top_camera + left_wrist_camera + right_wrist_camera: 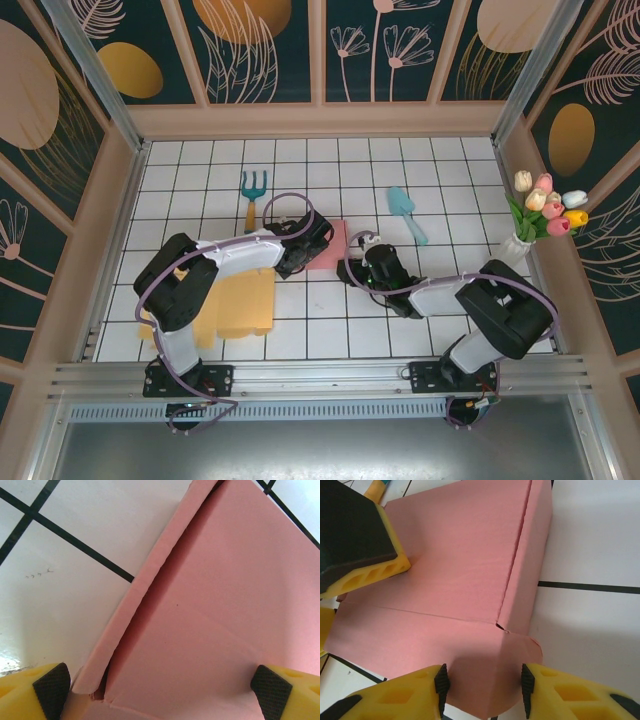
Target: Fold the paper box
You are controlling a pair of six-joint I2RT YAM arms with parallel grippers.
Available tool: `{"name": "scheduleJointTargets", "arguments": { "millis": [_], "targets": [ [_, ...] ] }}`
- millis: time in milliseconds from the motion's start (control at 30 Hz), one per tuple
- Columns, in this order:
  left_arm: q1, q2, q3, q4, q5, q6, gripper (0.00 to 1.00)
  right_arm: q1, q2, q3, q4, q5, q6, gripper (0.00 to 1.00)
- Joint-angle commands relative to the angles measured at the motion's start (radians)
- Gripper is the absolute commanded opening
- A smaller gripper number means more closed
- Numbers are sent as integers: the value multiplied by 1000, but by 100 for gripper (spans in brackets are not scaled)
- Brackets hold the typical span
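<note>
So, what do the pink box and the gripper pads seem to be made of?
The pink box: thin matte card, probably paper; sharp creases and a small split at a corner. The pads: black, likely rubber; a fine cross-hatched texture.

Pink paper box (455,580), black-gridded white table (420,170)

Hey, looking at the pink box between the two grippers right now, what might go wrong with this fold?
1. The right gripper straddles the corner flap of the pink box; closing there may crumple the flap instead of folding it.
2. The corner split might tear further if pulled.
3. The left gripper stands open over the box, so the box could slide on the tiles.
</note>
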Motion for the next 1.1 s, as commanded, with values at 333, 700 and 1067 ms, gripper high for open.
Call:
{"name": "scheduleJointTargets", "arguments": {
  "millis": [333, 700, 1067],
  "targets": [
    [-3, 18, -32, -73, -12, -14, 96, 28, -25, -15, 24, -73, 25, 41],
    [-2, 25, -29, -74, -17, -17, 96, 37, -61, -19, 3, -60, 14, 40],
    [-2, 22, -31, -77, -18, -17, 96, 37, -12, -17, 22, -18, -13, 38]
  ]
}}
